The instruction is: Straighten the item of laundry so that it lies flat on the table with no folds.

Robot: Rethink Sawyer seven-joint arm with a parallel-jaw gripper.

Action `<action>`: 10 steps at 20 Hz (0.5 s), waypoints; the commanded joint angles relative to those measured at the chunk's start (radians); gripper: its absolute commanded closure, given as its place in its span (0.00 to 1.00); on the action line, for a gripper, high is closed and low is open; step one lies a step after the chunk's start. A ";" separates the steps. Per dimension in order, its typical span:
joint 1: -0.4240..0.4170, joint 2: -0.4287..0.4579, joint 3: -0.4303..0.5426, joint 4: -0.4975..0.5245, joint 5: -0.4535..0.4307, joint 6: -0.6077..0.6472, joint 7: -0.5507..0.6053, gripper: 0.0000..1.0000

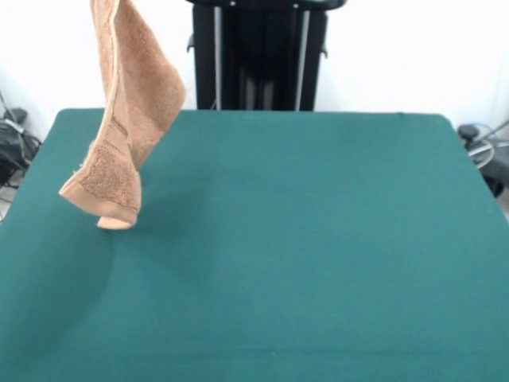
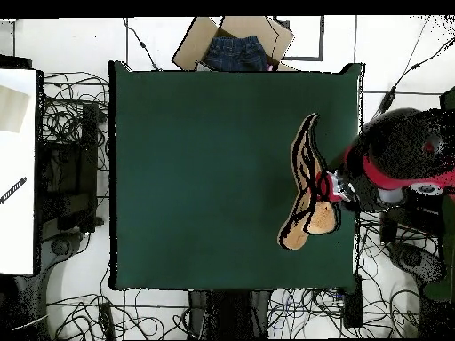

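Above the desk (image 1: 318,239), near its left edge in the front view, the towel (image 1: 127,103) hangs lengthwise, folded on itself, its lowest corner close over the felt. From overhead the arm (image 2: 400,164) reaches it from the side; the pincer is closed on it.

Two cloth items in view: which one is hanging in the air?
The peach towel, hanging beside the arm above the table. The blue jeans lie in a cardboard box past the table's edge.
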 commanded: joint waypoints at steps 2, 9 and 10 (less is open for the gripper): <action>0.002 0.012 0.045 0.155 -0.056 -0.176 -0.155 1.00; 0.024 -0.014 0.031 0.251 -0.052 -0.307 -0.090 1.00; 0.029 -0.020 0.029 0.263 -0.051 -0.321 -0.080 1.00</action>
